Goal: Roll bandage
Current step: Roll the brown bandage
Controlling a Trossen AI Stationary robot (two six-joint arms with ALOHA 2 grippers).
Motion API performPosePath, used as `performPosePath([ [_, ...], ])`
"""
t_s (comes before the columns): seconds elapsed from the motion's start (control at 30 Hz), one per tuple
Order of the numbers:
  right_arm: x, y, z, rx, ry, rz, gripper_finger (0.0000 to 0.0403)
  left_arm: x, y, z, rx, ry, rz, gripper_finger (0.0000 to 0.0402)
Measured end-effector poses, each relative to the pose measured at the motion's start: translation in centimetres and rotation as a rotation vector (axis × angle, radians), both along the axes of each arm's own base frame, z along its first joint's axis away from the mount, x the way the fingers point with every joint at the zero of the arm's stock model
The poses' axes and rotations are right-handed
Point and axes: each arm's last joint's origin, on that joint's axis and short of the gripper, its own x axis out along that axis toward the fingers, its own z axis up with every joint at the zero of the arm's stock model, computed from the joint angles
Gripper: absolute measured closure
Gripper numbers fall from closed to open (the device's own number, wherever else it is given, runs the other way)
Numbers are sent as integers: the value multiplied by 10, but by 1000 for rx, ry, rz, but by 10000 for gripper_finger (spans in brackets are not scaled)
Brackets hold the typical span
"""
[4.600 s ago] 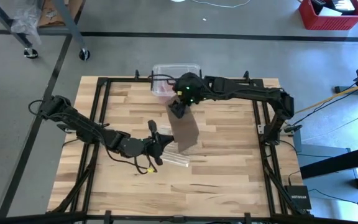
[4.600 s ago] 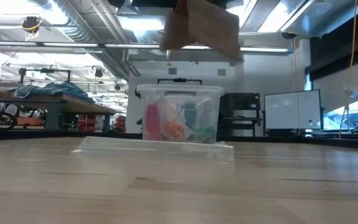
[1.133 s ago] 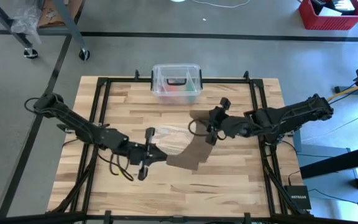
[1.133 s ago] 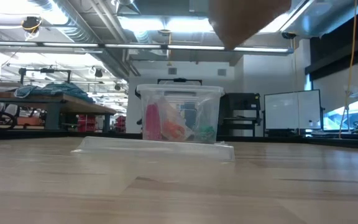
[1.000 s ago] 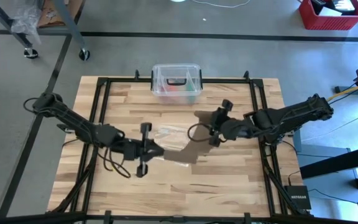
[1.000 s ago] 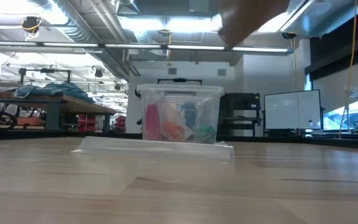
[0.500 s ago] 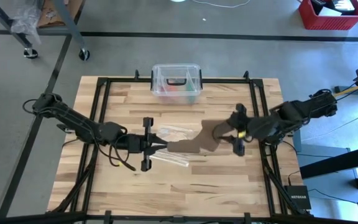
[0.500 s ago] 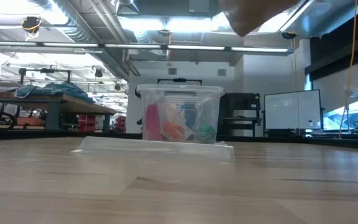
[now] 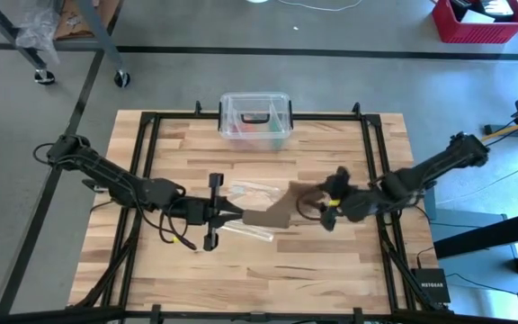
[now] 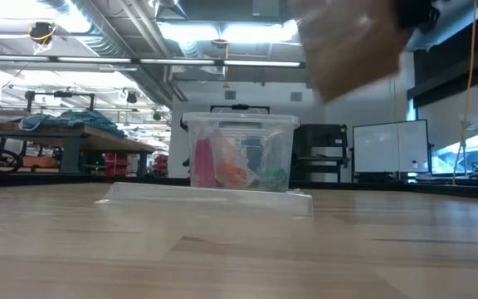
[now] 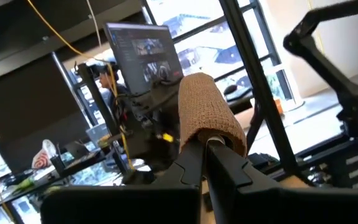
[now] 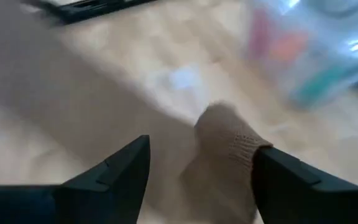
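Half a second back the right gripper point(image 9: 329, 203) sat farther toward the table's right edge with the bandage point(image 9: 275, 209) pulled out long between the arms; now it is closer to the middle and the brown strip spans a shorter stretch above the wood. Its jaws are spread, and in the right wrist view the free end of the bandage point(image 12: 229, 155) lies between the two dark fingers point(image 12: 114, 177), touching the right-hand one. The left gripper point(image 9: 232, 214) has barely shifted, left of centre, its jaws pressed together on the other end of the strip, which wraps over the fingertips as a rounded hump of crinkled, woven, tan-brown elastic cloth point(image 11: 205, 113). In the low view the bandage point(image 10: 351, 46) hangs as a blurred brown patch high above the table point(image 9: 331, 261), which is made of pale butcher-block planks. Beneath the strip lies a flat clear plastic lid point(image 9: 248, 229). At the far edge stands a clear plastic box point(image 9: 255, 117) with a black handle and coloured contents. No writing on any of these can be read.
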Motion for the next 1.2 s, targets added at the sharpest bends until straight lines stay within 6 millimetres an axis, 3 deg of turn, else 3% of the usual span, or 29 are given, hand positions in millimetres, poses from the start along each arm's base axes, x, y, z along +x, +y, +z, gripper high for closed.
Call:
performPosePath([
  [0.13, 10, -1, -16, 271, 36, 104, 155, 1, 0, -4, 39, 37, 6, 402],
  [0.23, 16, -7, -2, 367, -11, 116, 155, 2, 1, -5, 41, 49, 10, 402],
  [0.33, 15, -12, 26, 271, -129, 95, 155, 2, 1, -5, 31, 49, 9, 402],
  [0.43, 17, -18, 38, 64, -211, -28, 155, 2, 1, -6, 33, 57, 8, 401],
  [0.53, 16, -19, 37, 5, -194, -30, 155, 1, -1, -7, 33, 65, 3, 402],
  [0.63, 15, -15, 32, 43, -119, 122, 155, 0, -3, -6, 22, 55, -5, 402],
  [0.83, 5, 19, 25, 20, -152, 305, 155, -5, -12, 17, -64, -28, 12, 402],
  [1.03, 1, 47, -16, -125, -295, 325, 155, -5, -12, 17, -89, -13, 74, 402],
  [1.2, 6, 48, -64, -149, -391, 257, 155, -4, -10, 15, -96, 0, 80, 402],
])
